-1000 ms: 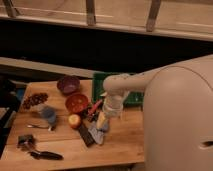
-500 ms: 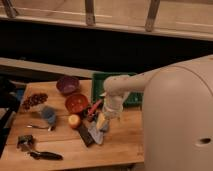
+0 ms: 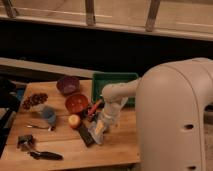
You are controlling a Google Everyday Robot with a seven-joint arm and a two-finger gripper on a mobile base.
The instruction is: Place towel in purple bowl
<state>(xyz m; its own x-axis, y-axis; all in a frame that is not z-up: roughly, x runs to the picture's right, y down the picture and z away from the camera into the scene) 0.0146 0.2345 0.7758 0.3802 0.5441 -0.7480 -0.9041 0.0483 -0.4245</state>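
The purple bowl (image 3: 67, 84) stands at the back of the wooden table (image 3: 120, 145), left of the green tray. A pale patch that looks like the towel (image 3: 96, 132) lies near the table's middle, beside a black remote (image 3: 86, 135). My gripper (image 3: 101, 125) hangs at the end of the white arm, pointing down right over that pale cloth and hiding part of it. Whether it touches the cloth I cannot tell. The bowl is well to the back left of the gripper, beyond the orange-red bowl (image 3: 76, 103).
A green tray (image 3: 115, 81) sits at the back behind the arm. An orange fruit (image 3: 74, 120), a blue-grey pad (image 3: 48, 114), a dark red pile (image 3: 34, 100), a small dark object (image 3: 24, 141) and a black tool (image 3: 46, 155) lie to the left. My white body (image 3: 172, 120) fills the right.
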